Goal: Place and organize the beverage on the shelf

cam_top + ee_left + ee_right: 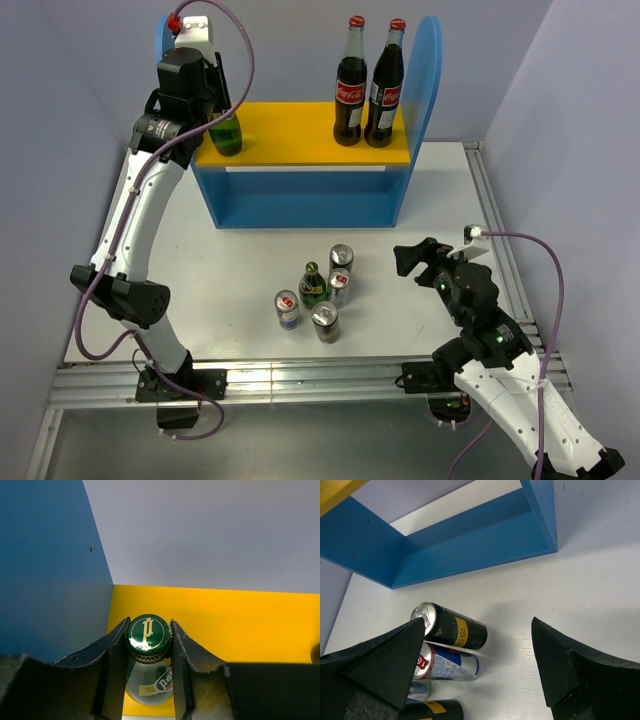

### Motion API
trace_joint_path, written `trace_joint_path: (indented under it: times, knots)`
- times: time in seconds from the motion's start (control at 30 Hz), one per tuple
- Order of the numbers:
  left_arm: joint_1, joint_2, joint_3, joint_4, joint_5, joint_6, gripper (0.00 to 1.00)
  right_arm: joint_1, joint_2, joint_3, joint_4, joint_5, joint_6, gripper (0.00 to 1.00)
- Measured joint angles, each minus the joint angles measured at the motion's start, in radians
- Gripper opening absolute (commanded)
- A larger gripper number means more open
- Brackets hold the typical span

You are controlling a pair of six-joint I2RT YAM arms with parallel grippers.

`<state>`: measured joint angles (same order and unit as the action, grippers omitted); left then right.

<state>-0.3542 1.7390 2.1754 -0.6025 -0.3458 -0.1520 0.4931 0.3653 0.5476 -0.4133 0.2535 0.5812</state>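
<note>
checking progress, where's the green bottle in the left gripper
Top view: the green bottle is at the left end of the yellow board, beside the blue side panel, in the left gripper.

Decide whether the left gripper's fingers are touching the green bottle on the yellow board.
Touching. Left wrist view: the left gripper has both fingers pressed against the green bottle at its cap, no gap.

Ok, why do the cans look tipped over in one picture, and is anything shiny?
Right wrist view: the cans only look tipped because that camera is tilted; the top view shows them standing. Left wrist view: the bottle is sharp at its cap, which gleams a little. Top view: a bright strip of glare runs along the near edge of the table.
</note>
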Motion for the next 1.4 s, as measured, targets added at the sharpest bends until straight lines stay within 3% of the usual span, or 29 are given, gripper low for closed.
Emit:
trace_joint_path:
  times: [0.3,0.43,0.67,0.77,0.83,0.93,1.17,1.4]
  knots:
    - [0.015,-0.045,-0.127,0.144,-0.009,0.005,0.00,0.000,-0.004,-0.001,0.000,0.000,0.002,0.93]
    - [0.015,-0.069,-0.179,0.195,-0.018,0.006,0.08,0.000,-0.004,-0.009,0.001,0.000,0.002,0.93]
    - [0.019,-0.076,-0.219,0.257,-0.018,0.008,0.68,0.000,-0.008,-0.017,-0.002,0.000,0.002,0.93]
    - [0.019,-0.085,-0.235,0.274,-0.018,0.010,0.82,0.000,-0.009,-0.017,-0.001,0.000,0.002,0.93]
    - [0.019,-0.094,-0.247,0.280,-0.018,0.011,0.84,0.000,-0.009,-0.017,-0.002,0.000,0.002,0.93]
    - [0.019,-0.111,-0.268,0.291,-0.014,0.012,0.99,0.000,-0.010,-0.017,-0.001,0.000,0.002,0.93]
    - [0.016,-0.182,-0.328,0.275,-0.007,-0.003,0.99,0.000,-0.014,-0.018,-0.001,0.000,0.002,0.93]
    - [-0.023,-0.367,-0.455,0.218,-0.037,-0.026,0.99,0.000,-0.019,-0.018,-0.001,0.001,0.002,0.93]
